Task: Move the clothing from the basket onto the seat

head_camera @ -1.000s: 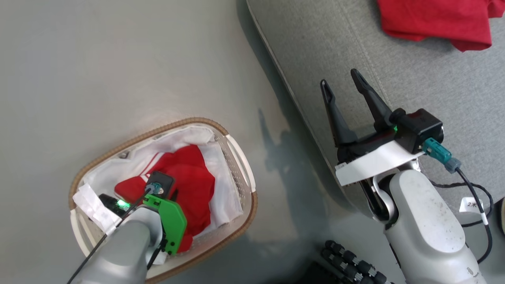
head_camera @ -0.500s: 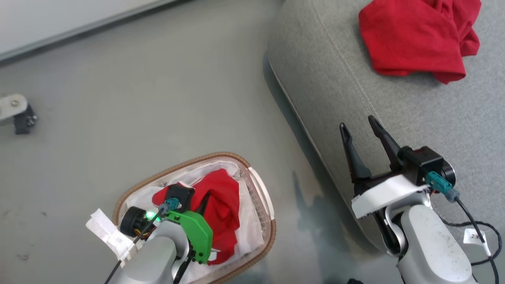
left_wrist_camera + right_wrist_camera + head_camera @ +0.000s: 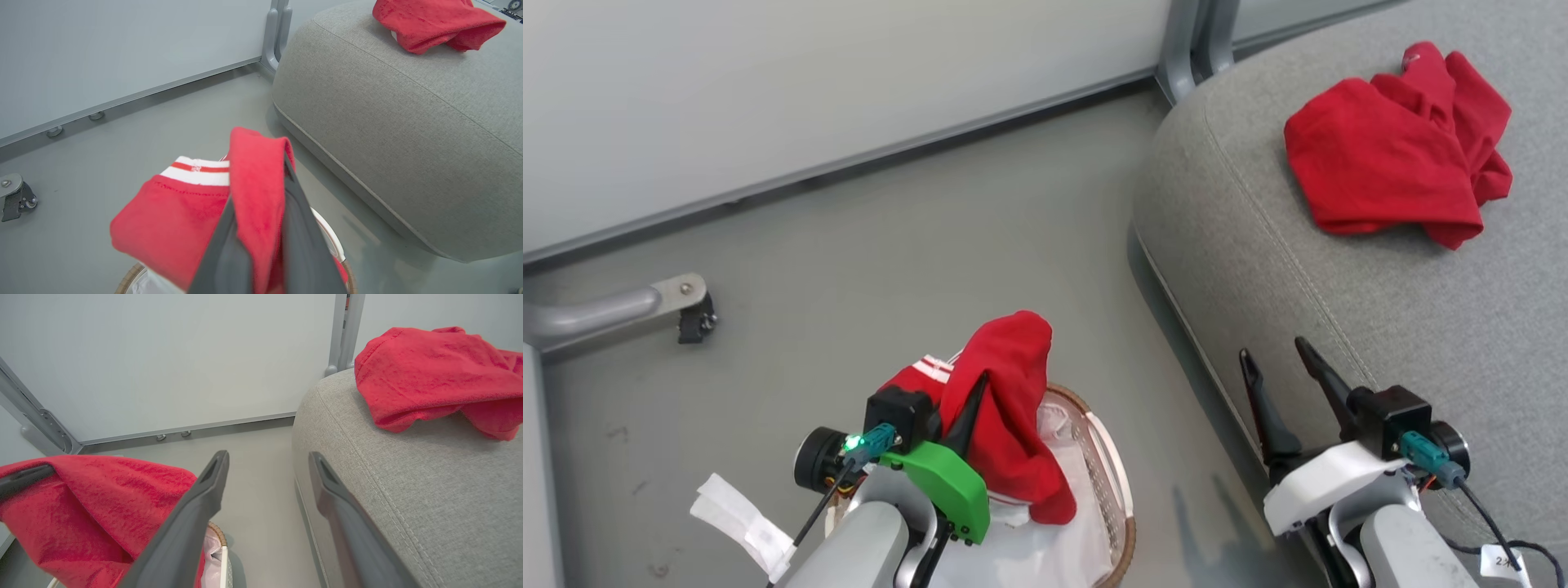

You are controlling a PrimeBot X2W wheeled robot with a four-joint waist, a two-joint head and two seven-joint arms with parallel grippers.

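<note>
The left hand (image 3: 992,382) is pinching one piece of red clothing (image 3: 1013,425) tightly between its fingers, and the fabric, with its white striped band, is draping over them and hanging just above the basket (image 3: 1125,506), whose white liner (image 3: 1045,555) is showing underneath. The right hand (image 3: 1271,348) is standing wide and holding nothing, beside the basket at the edge of the seat (image 3: 1339,310). Two red garments are showing in all, the second garment (image 3: 1388,163) lying crumpled on the seat well apart from the basket, along with one basket, one seat and two hands
</note>
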